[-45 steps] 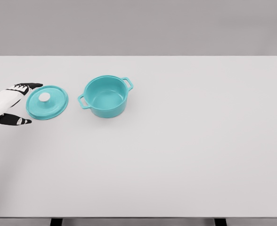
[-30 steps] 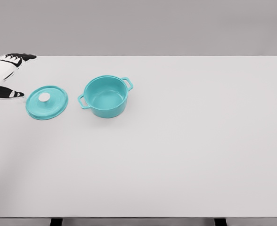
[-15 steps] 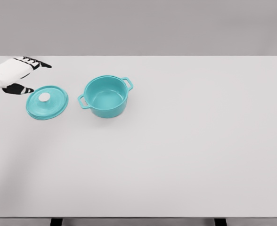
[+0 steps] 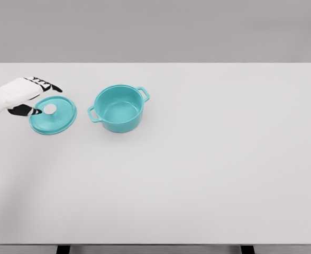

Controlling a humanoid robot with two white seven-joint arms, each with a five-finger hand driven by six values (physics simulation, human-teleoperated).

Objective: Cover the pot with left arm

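**Left Hand at Lid, Pot Uncovered**

On the far left of the white tabletop (image 4: 208,174), the white left hand (image 4: 19,97) with black fingertips is reaching in from the picture's left edge and hovering at the left rim of the round teal lid (image 4: 53,115). Its fingers (image 4: 48,86) are lying spread and extended toward the right, passing just behind the lid's far-left edge, while the black-tipped thumb (image 4: 26,110) is sitting apart from them, overlapping the lid's left rim and pointing at the small white knob (image 4: 49,109) in the lid's middle. The thumb tip is showing just beside the knob; whether it is touching cannot be told from this view. The fingers and thumb are not closing around anything.

The lid is lying flat on the tabletop, knob upward, well clear of the pot.

The teal round pot with two side handles (image 4: 118,108) is standing upright to the right of the lid, near it but not touching, its mouth open and its interior showing bare. One handle is pointing toward the far right, the other toward the near left.

The right arm is not appearing in the head view.
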